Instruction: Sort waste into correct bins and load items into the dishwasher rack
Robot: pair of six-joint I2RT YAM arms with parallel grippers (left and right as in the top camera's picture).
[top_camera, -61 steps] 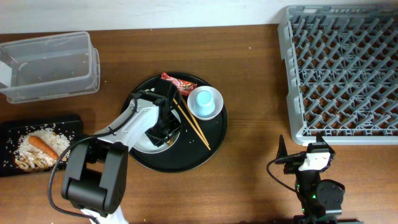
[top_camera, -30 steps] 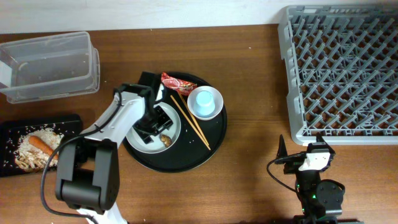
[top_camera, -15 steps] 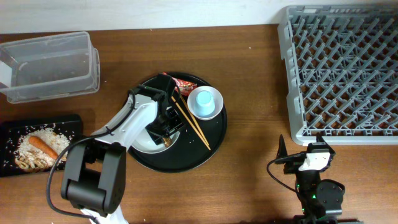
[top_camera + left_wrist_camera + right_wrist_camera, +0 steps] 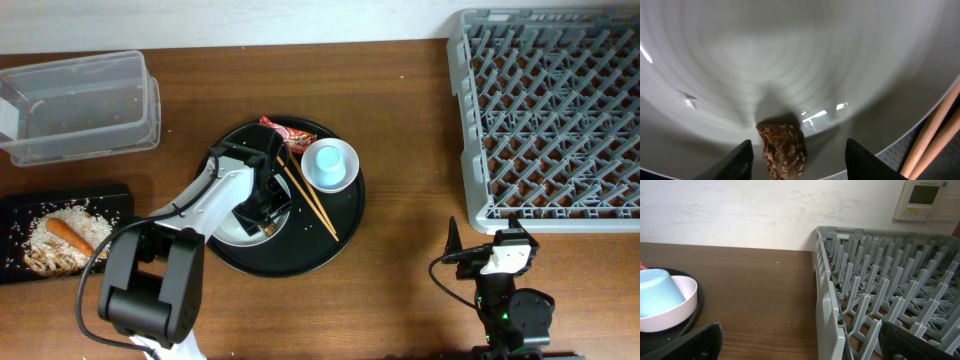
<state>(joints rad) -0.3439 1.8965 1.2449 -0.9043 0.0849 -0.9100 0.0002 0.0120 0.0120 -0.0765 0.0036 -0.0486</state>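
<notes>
- Bare table (image 4: 410, 130) is left between the round black tray (image 4: 300, 258) and the dishwasher rack (image 4: 550, 110).
- The bowl (image 4: 790, 60) is hemmed on one side by the chopsticks (image 4: 310, 200), with the cup (image 4: 329, 165) and wrapper (image 4: 288, 131) beyond.
- Inside it, a brown food bit (image 4: 782, 147) is flanked by the spread left pincer (image 4: 799, 161), a gap being left on the chopsticks' side.

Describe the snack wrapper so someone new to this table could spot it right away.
Start at the round black tray mid-table. At its far rim, just left of the light-blue cup, lies the wrapper: the only red, shiny, crinkled thing there.
</notes>
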